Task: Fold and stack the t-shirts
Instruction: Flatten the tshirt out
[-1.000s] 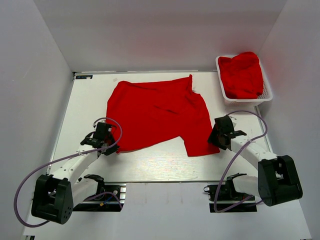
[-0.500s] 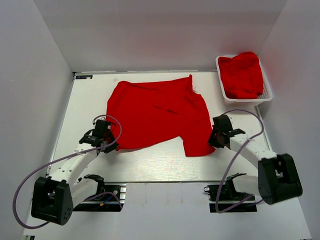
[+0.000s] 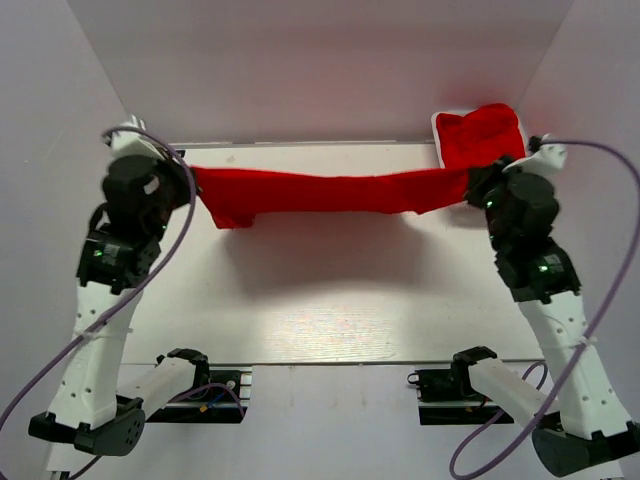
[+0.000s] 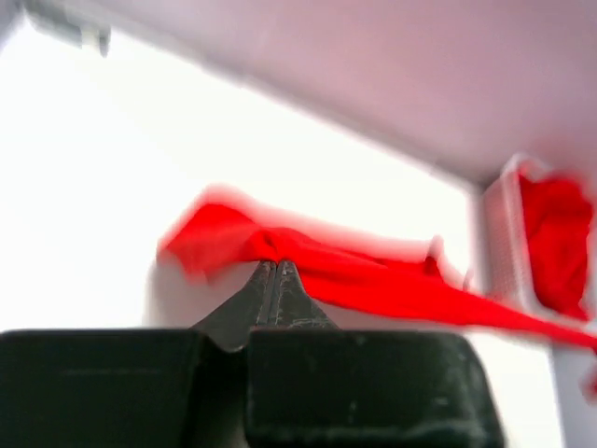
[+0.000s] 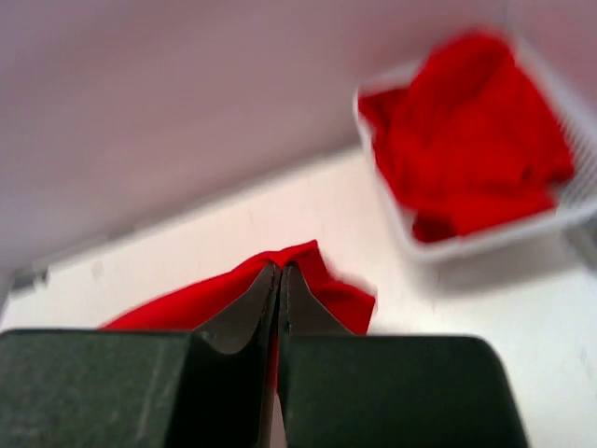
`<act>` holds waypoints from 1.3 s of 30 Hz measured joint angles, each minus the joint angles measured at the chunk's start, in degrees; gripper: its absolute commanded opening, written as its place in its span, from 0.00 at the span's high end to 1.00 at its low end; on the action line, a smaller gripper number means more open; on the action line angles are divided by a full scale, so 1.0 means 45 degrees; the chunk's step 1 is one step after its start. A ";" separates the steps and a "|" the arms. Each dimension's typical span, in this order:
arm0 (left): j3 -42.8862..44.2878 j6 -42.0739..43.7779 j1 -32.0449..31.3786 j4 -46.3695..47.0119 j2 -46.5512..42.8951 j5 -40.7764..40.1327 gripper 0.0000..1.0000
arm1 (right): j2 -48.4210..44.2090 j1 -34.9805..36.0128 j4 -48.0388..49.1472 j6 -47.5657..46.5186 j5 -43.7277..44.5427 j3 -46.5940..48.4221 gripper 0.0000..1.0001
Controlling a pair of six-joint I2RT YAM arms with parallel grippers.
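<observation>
**A:** Started with the overhead view. Showed 1 t-shirt (image 3: 330, 192) drawn into a long red band, strung between both raised arms above the table (image 3: 330, 300). Threw a soft shadow on the white top underneath.

**B:** And the 2 ends?

**A:** Couldn't make them out from up there, tucked behind the wrists. Took the wrist cameras for that. Found the left gripper (image 4: 270, 268) with fingers pressed together on a bunched red corner. Followed the cloth from there, sagging away toward the basket (image 4: 494, 233).

**B:** Right side?

**A:** Much the same through the right wrist camera. Caught the right gripper (image 5: 280, 269) pinched tight on a red peak of fabric. Lost the rest of the shirt below the fingers.

**B:** Got a proper look at the basket anywhere?

**A:** Clearest from the right wrist: white mesh, sitting at the table's far right corner, heaped with the other t-shirts (image 5: 466, 131). Half covered by the right arm from above, and only a blur from the left wrist.
</observation>
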 measured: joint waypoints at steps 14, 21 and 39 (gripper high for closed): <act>0.8743 0.3138 -0.0039 -0.0923 0.1341 0.0748 1.00 | 0.1059 0.0029 0.0267 -0.3473 0.0801 0.8612 1.00; 1.0754 0.4153 -0.0034 -0.0573 0.0913 0.1889 1.00 | 0.1078 0.0029 0.0291 -0.4677 0.0063 1.1531 1.00; 1.1817 0.4629 0.0058 0.0699 -0.0359 0.4104 1.00 | -0.0228 0.0010 0.0923 -0.5542 -0.1491 1.2813 1.00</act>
